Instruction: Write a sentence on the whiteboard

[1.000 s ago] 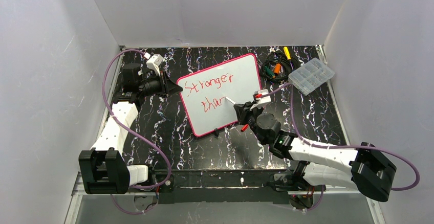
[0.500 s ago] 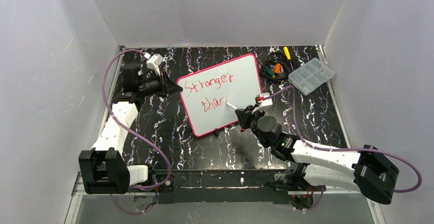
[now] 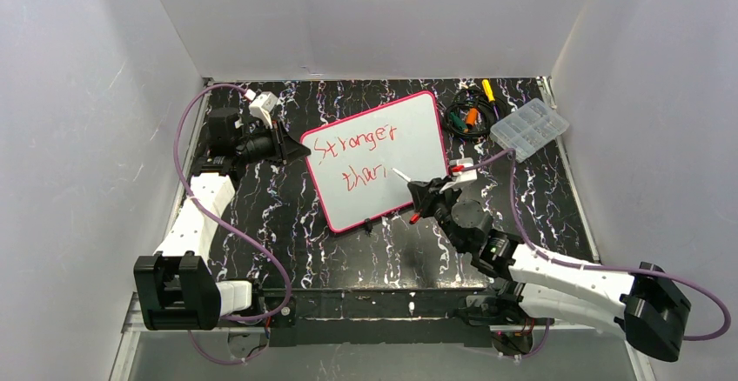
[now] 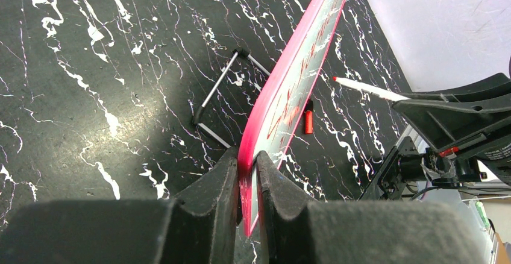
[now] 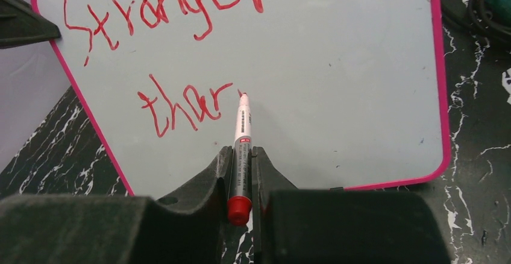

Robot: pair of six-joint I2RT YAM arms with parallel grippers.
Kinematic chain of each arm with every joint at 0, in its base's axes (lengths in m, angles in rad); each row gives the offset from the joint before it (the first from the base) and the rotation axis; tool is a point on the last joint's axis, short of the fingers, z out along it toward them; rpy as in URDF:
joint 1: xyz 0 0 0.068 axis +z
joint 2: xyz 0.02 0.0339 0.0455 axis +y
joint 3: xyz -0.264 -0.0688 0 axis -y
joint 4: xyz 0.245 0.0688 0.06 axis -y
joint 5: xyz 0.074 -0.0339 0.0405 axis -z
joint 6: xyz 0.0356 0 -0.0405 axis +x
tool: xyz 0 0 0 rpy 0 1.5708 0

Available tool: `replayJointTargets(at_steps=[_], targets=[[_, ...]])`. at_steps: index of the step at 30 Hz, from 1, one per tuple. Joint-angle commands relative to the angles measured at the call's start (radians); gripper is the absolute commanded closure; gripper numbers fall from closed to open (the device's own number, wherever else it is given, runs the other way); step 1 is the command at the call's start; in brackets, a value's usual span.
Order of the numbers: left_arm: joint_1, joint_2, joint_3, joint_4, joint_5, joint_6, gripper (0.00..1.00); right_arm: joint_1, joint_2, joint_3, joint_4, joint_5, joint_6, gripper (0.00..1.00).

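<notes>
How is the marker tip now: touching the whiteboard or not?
Apart. The left wrist view shows the whiteboard edge-on, with dark table between it and the tip of the marker.

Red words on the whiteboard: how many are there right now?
2. The upper word, "Stronger", runs across the top of the whiteboard. The lower word, roughly "than", sits beneath it, ending beside the tip of the marker. The marker may cover a stroke.
</notes>
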State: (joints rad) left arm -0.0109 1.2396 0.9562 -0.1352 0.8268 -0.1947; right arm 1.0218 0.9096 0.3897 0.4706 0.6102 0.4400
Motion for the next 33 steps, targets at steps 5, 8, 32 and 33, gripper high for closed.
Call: replayJointTargets(at_steps=[5,8,32,33], targets=[[-0.006,-0.028,-0.011,-0.012,0.003,0.009,1.00,-0.043,-0.027,0.019,0.038,0.058,-0.071,0.99],[-0.006,-0.026,-0.011,-0.012,0.002,0.009,1.00,-0.075,-0.016,0.017,0.061,0.024,-0.073,0.99],[-0.007,-0.022,-0.010,-0.014,-0.002,0.011,1.00,-0.172,0.078,0.019,0.103,-0.196,-0.021,0.99],[-0.007,-0.021,-0.010,-0.014,-0.002,0.011,1.00,-0.172,0.074,0.014,0.095,-0.202,-0.012,0.99]])
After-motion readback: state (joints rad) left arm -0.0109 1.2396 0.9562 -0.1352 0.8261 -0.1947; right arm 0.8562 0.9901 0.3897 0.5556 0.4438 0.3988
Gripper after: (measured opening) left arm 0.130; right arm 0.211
